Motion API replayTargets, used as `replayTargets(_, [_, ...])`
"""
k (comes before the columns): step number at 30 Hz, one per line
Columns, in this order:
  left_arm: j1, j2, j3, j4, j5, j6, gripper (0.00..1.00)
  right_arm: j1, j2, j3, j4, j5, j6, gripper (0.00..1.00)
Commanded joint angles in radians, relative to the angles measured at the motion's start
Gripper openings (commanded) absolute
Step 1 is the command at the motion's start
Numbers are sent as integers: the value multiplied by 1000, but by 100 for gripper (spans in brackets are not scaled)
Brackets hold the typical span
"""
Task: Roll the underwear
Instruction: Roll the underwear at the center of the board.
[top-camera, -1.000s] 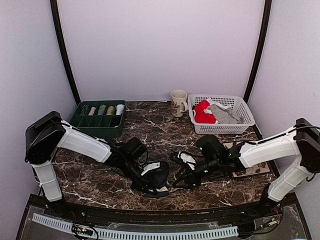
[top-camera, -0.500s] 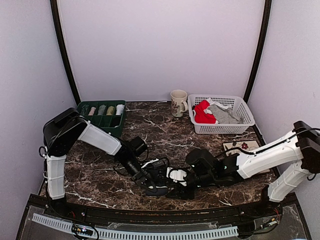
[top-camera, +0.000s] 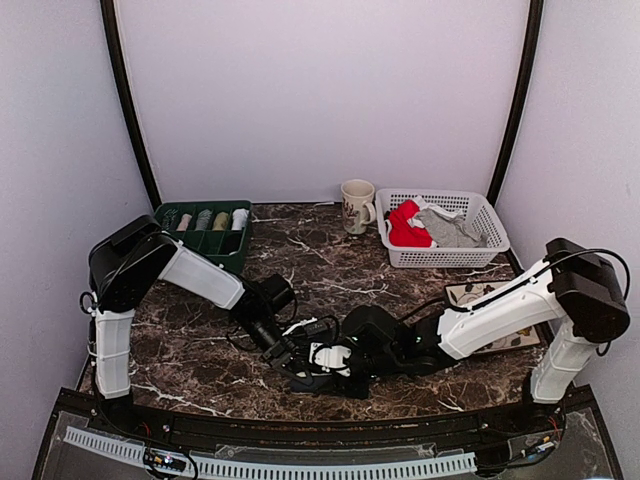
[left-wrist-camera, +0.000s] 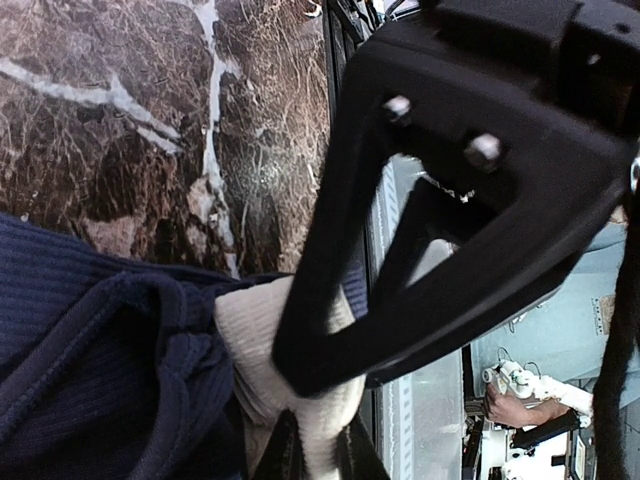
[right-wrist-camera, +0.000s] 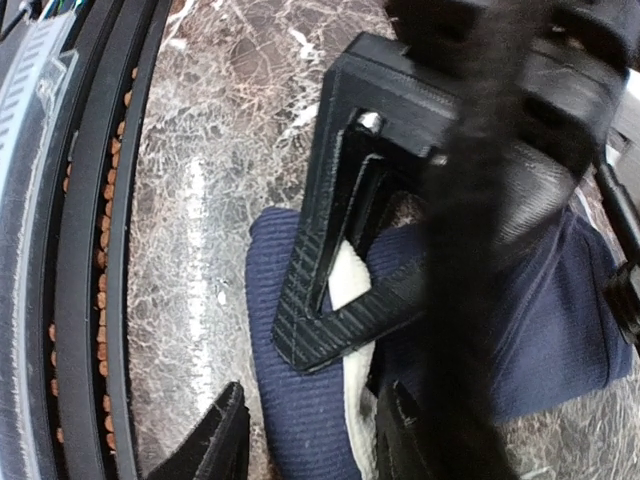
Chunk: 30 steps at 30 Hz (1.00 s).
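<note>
A dark navy underwear (right-wrist-camera: 272, 260) with a white inner band (left-wrist-camera: 250, 330) lies bunched on the marble near the table's front edge, mostly hidden under both grippers in the top view. My left gripper (left-wrist-camera: 320, 455) is shut, pinching the white band, and it shows from above (top-camera: 297, 358). My right gripper (right-wrist-camera: 310, 440) meets it from the right (top-camera: 326, 362). Its jaws stand apart and straddle the navy fold, one fingertip (right-wrist-camera: 215, 440) on the marble just beside the cloth. Red underwear (top-camera: 405, 225) and light grey underwear (top-camera: 450, 228) lie in the white basket (top-camera: 490, 252).
A green divided tray (top-camera: 160, 240) holding several rolled items stands at the back left. A patterned mug (top-camera: 356, 205) sits beside the basket. A flowered mat (top-camera: 470, 293) lies under the right arm. The table's front edge runs close beside the grippers.
My right gripper has moved left across the table to the navy underwear and its jaws have narrowed. The left gripper has kept its grip, shifting slightly toward the front.
</note>
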Motion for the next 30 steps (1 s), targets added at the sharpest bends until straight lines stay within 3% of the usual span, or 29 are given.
replayTargets(1, [4,25,-2,-57,-72,10,7,12,40,18,4,19,-23,32])
replayTargets(4, [6,22,-1,-56,-78,10,10,12,38,11,-1,13,-19,6])
replayTargets(6, [9,11,-3,-49,-89,7,17,10,36,7,-4,1,-9,0])
replayTargets(10, [41,-86,-52,38,-121,-62,36,-12,39,1,-15,-93,48,0])
replayTargets(13, [76,-260,-160,169,-189,-162,47,-52,54,8,-25,-193,105,0])
replayTargets(21, [93,-677,-418,397,-580,-234,53,-168,135,80,-65,-464,283,0])
replayTargets(26, [50,-875,-524,445,-749,-163,58,-236,212,167,-162,-603,399,0])
replayTargets(30, [-66,-923,-547,411,-868,-46,59,-284,278,234,-235,-699,474,0])
